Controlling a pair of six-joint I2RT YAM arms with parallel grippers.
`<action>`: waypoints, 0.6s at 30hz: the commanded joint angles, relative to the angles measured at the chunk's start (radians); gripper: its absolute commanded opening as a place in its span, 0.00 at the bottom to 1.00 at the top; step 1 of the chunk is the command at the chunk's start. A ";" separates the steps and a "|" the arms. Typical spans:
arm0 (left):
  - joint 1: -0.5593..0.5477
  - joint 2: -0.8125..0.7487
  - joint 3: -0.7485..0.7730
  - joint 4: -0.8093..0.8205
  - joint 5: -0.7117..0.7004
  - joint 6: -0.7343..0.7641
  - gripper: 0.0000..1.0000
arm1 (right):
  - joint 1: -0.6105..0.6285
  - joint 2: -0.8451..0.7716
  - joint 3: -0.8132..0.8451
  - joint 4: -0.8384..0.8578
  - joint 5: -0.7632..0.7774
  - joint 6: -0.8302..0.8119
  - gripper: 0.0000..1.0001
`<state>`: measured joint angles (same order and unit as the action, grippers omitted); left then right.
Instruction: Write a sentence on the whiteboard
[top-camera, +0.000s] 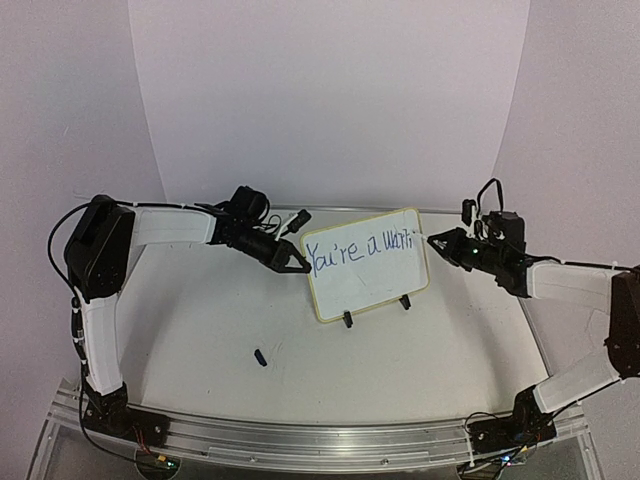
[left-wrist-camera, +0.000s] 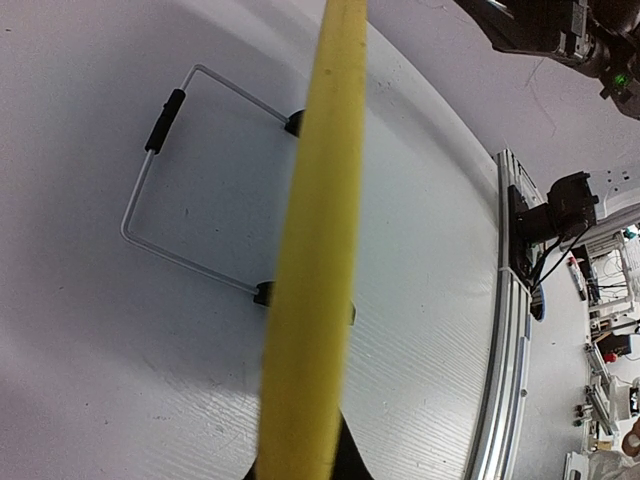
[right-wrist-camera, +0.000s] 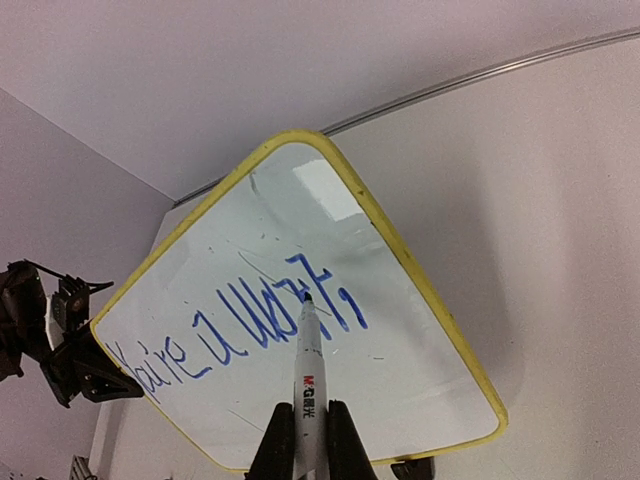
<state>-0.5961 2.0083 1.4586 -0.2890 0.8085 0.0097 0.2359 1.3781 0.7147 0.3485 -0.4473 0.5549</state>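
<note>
Mid-sentence at the writing table: the whiteboard (top-camera: 366, 275) stands tilted on its wire stand (left-wrist-camera: 170, 165) at about 1 o'clock from the middle of the table (top-camera: 200, 320), its face turned toward the arms. The sentence (top-camera: 358, 250) in blue ink runs along the upper half of the board. It reads "You're a" followed by a third word whose last letters crowd the 3 o'clock edge and are hard to make out.

The left gripper (top-camera: 303, 266) comes in from 9 o'clock with its jaws pressed onto the board's yellow rim (left-wrist-camera: 315, 250), steadying it. The right gripper (right-wrist-camera: 308, 445), reaching from 3 o'clock, has its jaws pinched around a white marker (right-wrist-camera: 308, 350). In the right wrist view the marker's tip points into the end of the last word; whether it touches the surface cannot be told.

A small dark object (top-camera: 260, 357), probably the marker's cap, lies on the table at 7 o'clock from the board, well apart from it.

By the look of it the task is well along: one line of writing is down, and the lower half of the board is blank. What seems left is finishing or closing off the final word, and perhaps a second line beneath it.
</note>
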 joint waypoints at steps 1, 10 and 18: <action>-0.028 0.011 0.012 -0.065 -0.032 0.030 0.00 | -0.003 0.003 0.062 0.014 -0.011 -0.005 0.00; -0.028 0.017 0.011 -0.065 -0.032 0.030 0.00 | -0.003 0.084 0.121 0.024 -0.003 -0.026 0.00; -0.028 0.019 0.011 -0.066 -0.032 0.030 0.00 | -0.004 0.109 0.131 0.029 0.017 -0.029 0.00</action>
<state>-0.5964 2.0083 1.4590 -0.2886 0.8082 0.0101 0.2359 1.4734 0.8047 0.3489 -0.4465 0.5419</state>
